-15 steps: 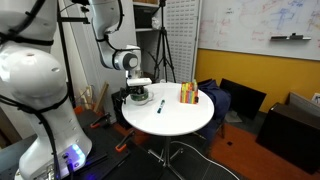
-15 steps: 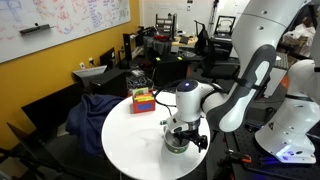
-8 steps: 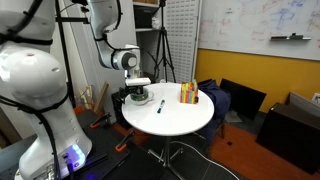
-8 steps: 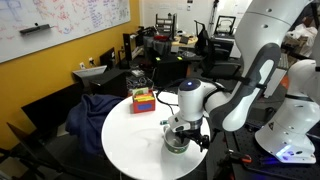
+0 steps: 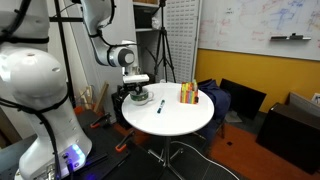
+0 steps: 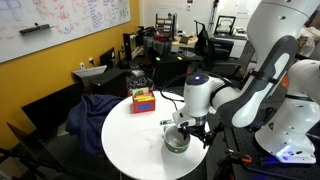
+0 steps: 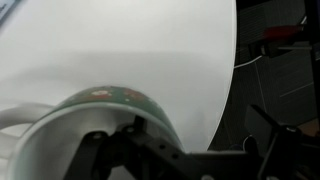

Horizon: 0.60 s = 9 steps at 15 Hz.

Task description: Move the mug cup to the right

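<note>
A small squat round mug cup, pale grey-green with a lighter rim (image 6: 177,142), is seen standing upright on the round white desk (image 6: 125,150). It is close to the desk's edge on the side where the white robot arm (image 6: 250,95) reaches in. The black gripper (image 6: 186,131) is held astride the rim of the mug cup, pointing down, with its fingertips at the level of the rim. The jaws are open, not clamped on the rim.

In the wrist view the mug cup (image 7: 105,103) fills the lower left of the picture. It is blurred by closeness, and dark parts of the gripper are seen across its mouth. The bare desk (image 7: 130,40) spreads above it, and its curved edge is seen at the right.

A thin dark pen (image 5: 160,104) is seen lying flat on the desk just beside the mug cup (image 5: 142,100) in an exterior view. A red, yellow and orange striped block (image 5: 188,94) stands farther along, well apart from the mug cup, so that the pen lies between the two. In both exterior views the block stands near the desk's rim, on the side away from the arm.
</note>
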Motion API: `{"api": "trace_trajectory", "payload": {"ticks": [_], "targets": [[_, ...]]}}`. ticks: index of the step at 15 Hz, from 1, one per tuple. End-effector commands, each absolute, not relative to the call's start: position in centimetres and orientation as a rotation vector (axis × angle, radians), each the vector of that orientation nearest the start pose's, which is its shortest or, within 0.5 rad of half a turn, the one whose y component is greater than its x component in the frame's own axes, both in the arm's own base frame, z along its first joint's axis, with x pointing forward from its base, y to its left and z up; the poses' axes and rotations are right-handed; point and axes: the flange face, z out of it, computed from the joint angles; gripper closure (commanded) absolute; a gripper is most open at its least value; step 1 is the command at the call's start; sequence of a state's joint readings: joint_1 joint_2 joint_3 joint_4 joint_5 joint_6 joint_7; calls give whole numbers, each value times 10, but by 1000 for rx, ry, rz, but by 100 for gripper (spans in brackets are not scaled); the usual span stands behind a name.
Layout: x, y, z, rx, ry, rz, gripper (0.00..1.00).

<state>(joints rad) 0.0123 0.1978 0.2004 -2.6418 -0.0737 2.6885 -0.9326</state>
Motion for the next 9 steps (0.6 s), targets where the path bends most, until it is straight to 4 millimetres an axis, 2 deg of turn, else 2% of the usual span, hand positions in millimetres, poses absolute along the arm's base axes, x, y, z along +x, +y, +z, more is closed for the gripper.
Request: {"api": "trace_trajectory", "payload": {"ticks": [1, 9], "targets": [[385, 95, 188, -2572, -1746, 176, 0], [379, 93, 221, -2683, -1694, 49, 0]]}}
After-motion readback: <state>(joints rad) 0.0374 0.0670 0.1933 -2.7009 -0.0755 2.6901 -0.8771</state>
